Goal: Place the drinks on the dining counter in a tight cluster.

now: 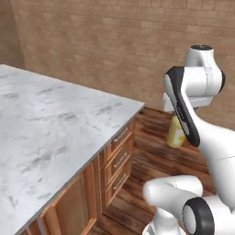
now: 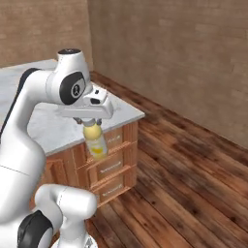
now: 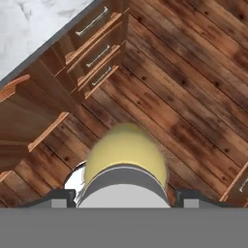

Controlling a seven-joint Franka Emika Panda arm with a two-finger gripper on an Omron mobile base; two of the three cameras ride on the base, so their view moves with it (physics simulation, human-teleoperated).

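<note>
Place: a home kitchen
Island: marble dining counter (image 1: 55, 124) at nine o'clock, wooden drawers (image 1: 120, 158) in its side
Floor: wood planks (image 2: 184, 179)
Walls: brick (image 1: 105, 41) at twelve o'clock

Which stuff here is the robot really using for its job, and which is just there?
For the job:
- yellow bottle, hanging in the gripper above the wood floor
- marble dining counter, where the drinks must go

Just there:
- drawers in the counter's wooden side
- wood floor
- brick wall
</note>
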